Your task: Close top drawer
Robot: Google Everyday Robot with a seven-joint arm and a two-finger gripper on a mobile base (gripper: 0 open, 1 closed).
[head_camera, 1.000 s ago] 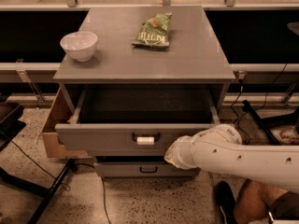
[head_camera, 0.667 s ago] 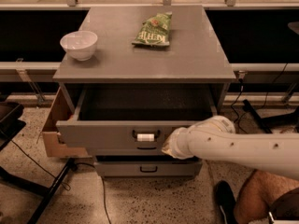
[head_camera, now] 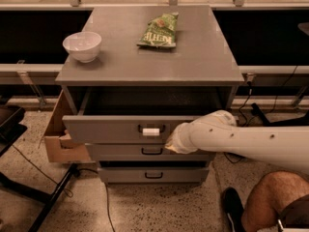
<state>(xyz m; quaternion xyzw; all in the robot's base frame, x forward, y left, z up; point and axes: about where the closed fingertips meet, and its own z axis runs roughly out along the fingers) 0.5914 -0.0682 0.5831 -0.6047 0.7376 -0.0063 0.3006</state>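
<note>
Camera view, near to far.

- Foreground, lower right: a person's bare knee (head_camera: 270, 197) and a dark shoe (head_camera: 232, 208) on the speckled floor, close to the cabinet. Keep an eye on them.
- White arm (head_camera: 251, 141) reaches in from the right. The gripper (head_camera: 174, 141) sits against the flat grey face of the top drawer (head_camera: 111, 129), just right of the taped black handle (head_camera: 151, 131), near the front's lower edge. You cannot tell whether the claw is spread or closed, because the wrist hides it.
- Change: the top drawer has slid inward since a second ago. Its front sits higher in the view and closer to the cabinet body. The second drawer (head_camera: 120, 152), mostly hidden before, now shows its handle below. The arm tip has followed the front in and upward.
- Meaning: the push is working and you are partway. The drawer is still out, with a dark open cavity showing behind the front.
- Judgement: the contact is right of centre, so watch for the drawer skewing on its runners.
- Left: a cardboard box (head_camera: 53, 144) beside the cabinet, unmoved.
- Far: the bowl (head_camera: 82, 46) and green chip bag (head_camera: 159, 30) on the cabinet top (head_camera: 145, 64) have not shifted.
</note>
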